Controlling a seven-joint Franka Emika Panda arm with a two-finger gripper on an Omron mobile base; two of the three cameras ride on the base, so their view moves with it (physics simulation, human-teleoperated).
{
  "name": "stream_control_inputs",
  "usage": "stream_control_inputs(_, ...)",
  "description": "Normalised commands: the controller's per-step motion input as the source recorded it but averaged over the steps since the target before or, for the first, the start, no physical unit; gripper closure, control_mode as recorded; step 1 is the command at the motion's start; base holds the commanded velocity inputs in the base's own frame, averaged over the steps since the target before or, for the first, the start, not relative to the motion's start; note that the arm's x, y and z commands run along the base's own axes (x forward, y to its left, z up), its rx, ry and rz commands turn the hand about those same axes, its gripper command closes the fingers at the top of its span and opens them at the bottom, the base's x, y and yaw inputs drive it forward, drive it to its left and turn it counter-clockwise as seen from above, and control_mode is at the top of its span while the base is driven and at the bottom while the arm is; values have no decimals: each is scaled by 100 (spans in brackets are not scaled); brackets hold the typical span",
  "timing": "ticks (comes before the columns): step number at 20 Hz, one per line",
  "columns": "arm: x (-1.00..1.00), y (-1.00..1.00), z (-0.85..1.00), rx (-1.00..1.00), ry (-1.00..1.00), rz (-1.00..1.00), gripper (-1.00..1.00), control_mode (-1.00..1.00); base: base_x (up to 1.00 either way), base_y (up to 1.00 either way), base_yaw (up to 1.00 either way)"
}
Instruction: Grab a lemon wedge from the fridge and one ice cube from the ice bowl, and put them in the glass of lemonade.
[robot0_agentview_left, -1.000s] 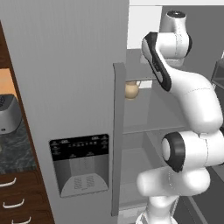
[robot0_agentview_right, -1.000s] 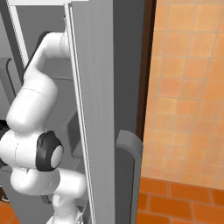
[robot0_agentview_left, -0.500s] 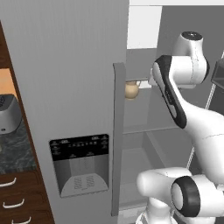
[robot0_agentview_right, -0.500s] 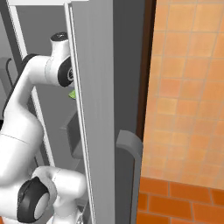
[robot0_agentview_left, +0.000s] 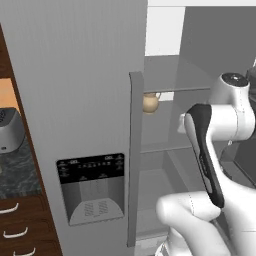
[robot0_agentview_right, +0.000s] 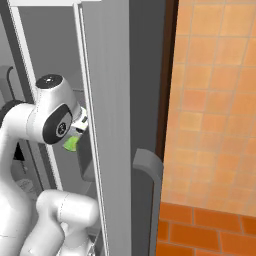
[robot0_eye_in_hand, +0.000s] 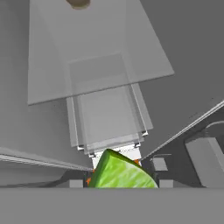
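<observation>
- Gripping the lemon wedge (robot0_eye_in_hand: 120, 173), the jaws sit closed on it; in the hand view the yellow-green wedge fills the space where the finger tips rise, and the tips themselves show as grey blocks on either side of it.
- From the right base view the gripper (robot0_agentview_right: 80, 129) is tucked behind the edge of the open fridge door, with a sliver of the green wedge (robot0_agentview_right: 71, 144) peeking out just below the wrist.
- In the left base view the hand is cut off behind the arm's own forearm, so the grip cannot be read there.
- Inside the fridge (robot0_agentview_left: 90, 75), a tan bulb-shaped item (robot0_agentview_left: 150, 102) rests on a glass shelf (robot0_agentview_left: 175, 90) beside the closed door's long handle (robot0_agentview_left: 134, 155).
- That same item (robot0_eye_in_hand: 79, 3) is cropped by the top edge of the hand view.
- Open room lies over the shelves and the clear drawer (robot0_eye_in_hand: 107, 113) beneath the hand.
- Tight edges: the open door (robot0_agentview_right: 107, 125) stands close on the arm's right, the closed door's edge on its left.
- Orange tiled wall (robot0_agentview_right: 215, 100) lies beyond the open door.
</observation>
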Motion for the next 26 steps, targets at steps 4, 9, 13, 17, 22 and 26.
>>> stream_control_inputs(4, -67, 22, 2, 0, -4, 9, 100, -100, 0, 0, 0)
stream_control_inputs(9, -14, 0, 0, 0, -3, 1, 100, -100, 0, 0, 0)
stream_control_inputs(13, -2, 1, 0, 0, 0, 0, 100, 100, -18, 7, 0)
stream_control_inputs(17, 0, 0, 0, 0, 0, 0, 100, 100, -91, 88, 2)
stream_control_inputs(22, 0, 0, 0, 0, 0, 0, 100, 100, -17, 100, -2)
stream_control_inputs(26, 0, 0, 0, 0, 0, 0, 100, 100, 31, 100, -14)
